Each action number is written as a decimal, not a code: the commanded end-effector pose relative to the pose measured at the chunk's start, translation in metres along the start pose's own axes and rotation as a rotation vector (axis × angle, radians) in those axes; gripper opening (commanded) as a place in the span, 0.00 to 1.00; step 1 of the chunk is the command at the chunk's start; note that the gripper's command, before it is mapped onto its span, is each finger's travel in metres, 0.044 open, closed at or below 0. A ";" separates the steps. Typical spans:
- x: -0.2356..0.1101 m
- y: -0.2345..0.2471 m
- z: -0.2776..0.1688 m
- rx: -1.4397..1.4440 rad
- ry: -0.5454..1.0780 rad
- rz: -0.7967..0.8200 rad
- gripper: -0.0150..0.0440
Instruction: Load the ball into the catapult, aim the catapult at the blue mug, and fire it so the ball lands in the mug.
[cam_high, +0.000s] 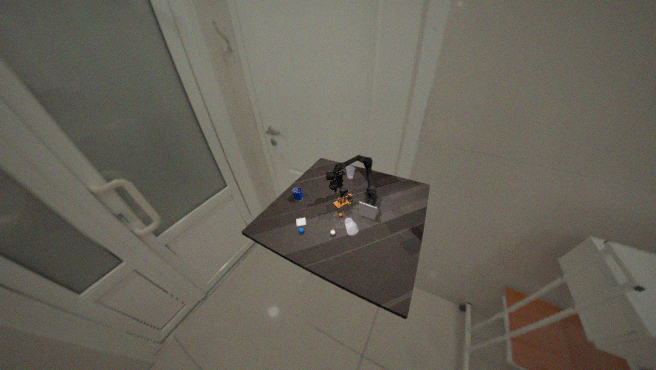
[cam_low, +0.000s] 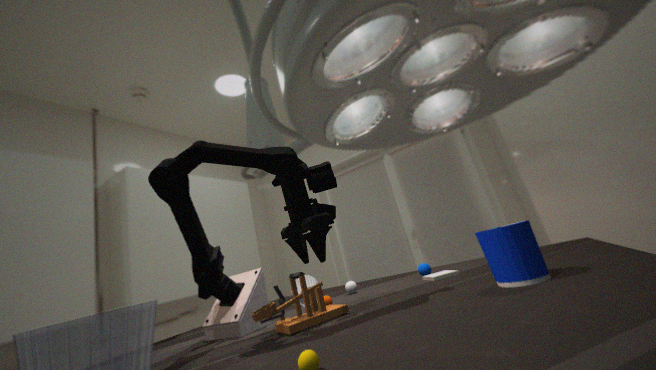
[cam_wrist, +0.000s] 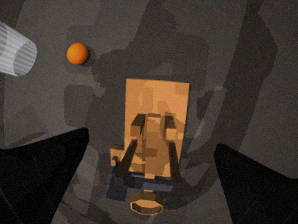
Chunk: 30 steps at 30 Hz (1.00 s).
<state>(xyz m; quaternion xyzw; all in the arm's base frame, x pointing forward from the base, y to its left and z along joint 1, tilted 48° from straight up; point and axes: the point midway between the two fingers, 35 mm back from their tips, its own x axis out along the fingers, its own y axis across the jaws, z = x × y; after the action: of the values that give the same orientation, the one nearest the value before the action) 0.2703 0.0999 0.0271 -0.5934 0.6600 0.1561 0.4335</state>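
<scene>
The small wooden catapult (cam_high: 343, 201) (cam_low: 305, 315) (cam_wrist: 154, 143) stands on the dark table (cam_high: 360, 260), and its spoon (cam_wrist: 147, 205) looks empty. My gripper (cam_high: 342, 192) (cam_low: 311, 257) (cam_wrist: 153, 143) is open and empty, and hangs straight above the catapult, pointing down. An orange ball (cam_high: 340, 214) (cam_low: 327, 299) (cam_wrist: 77, 54) lies on the table just beside the catapult. The blue mug (cam_high: 297, 193) (cam_low: 512, 254) stands upright well away from the catapult, towards the table's left edge. It is outside the wrist view.
A white ball (cam_high: 332, 232) (cam_low: 351, 286), a blue ball (cam_high: 301, 230) (cam_low: 424, 269) and a yellow ball (cam_low: 308, 359) lie about. A clear cup (cam_high: 351, 226) (cam_wrist: 15, 50) lies on its side; another (cam_high: 350, 171) stands behind the arm. A flat white block (cam_high: 300, 221) lies near the blue ball.
</scene>
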 end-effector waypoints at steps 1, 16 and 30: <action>-0.009 0.004 -0.001 -0.064 0.091 -0.067 1.00; 0.037 0.002 -0.006 -0.066 0.096 -0.072 1.00; 0.056 0.000 -0.007 -0.066 0.095 -0.072 1.00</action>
<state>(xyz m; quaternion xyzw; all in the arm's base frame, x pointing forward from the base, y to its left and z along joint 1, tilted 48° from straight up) 0.2721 0.0648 -0.0067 -0.6361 0.6518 0.1339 0.3906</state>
